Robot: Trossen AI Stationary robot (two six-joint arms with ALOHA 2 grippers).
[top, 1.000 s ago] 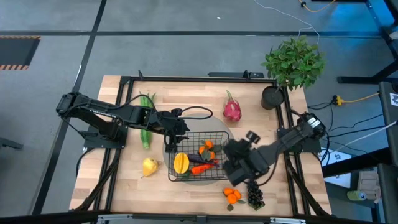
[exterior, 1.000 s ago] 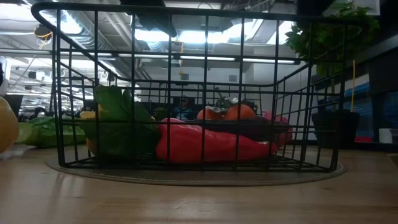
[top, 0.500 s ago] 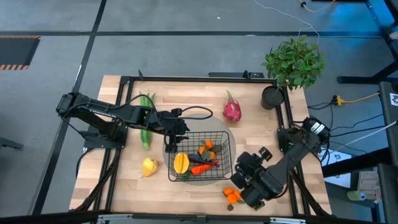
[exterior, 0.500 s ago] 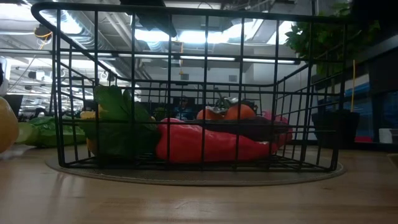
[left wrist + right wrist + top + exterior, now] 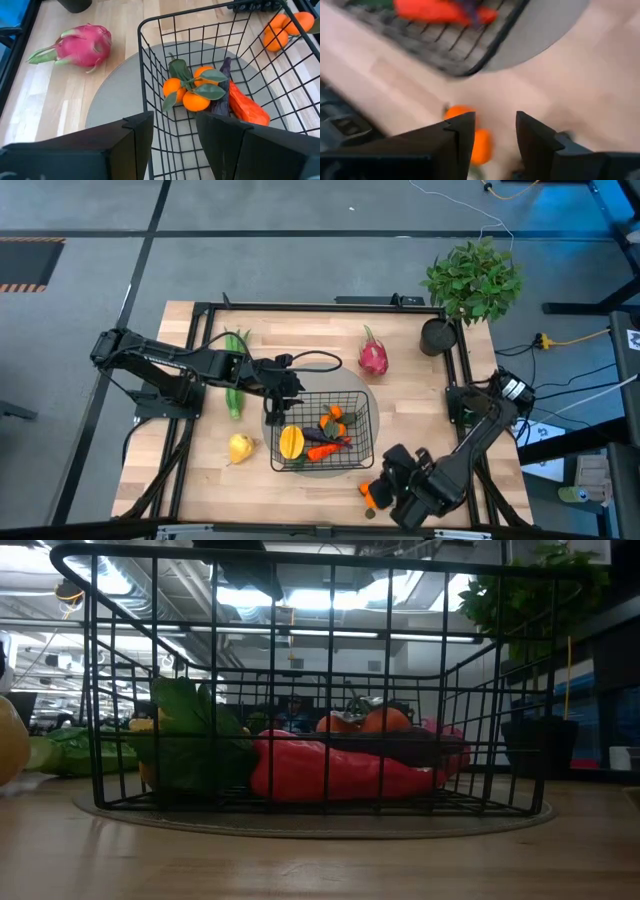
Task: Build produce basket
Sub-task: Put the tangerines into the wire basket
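A pale wooden table (image 5: 300, 330) in a black frame stands on a grey floor; the low view looks through the wire into a workshop with ceiling lights. No writing is legible anywhere. The one basket (image 5: 322, 430) sits on a round grey mat (image 5: 352, 395) near the table's centre, holding one yellow fruit (image 5: 291, 443), one red-orange vegetable (image 5: 325, 451), a dark purple piece and a leafy cluster of about three small oranges (image 5: 191, 92). Outside it lie one dragon fruit (image 5: 373, 358) at 1 o'clock, green stalks (image 5: 235, 375) at 10, another yellow fruit (image 5: 241, 448) at 8, and more oranges (image 5: 373, 495) at 5. A potted plant (image 5: 470, 280) occupies the 2 o'clock corner. The left gripper (image 5: 172, 132) hangs at the basket's rim, fingers parted and empty. The right gripper (image 5: 495, 135) hovers over the oranges at 5, fingers apart; grapes may lie hidden beneath it.
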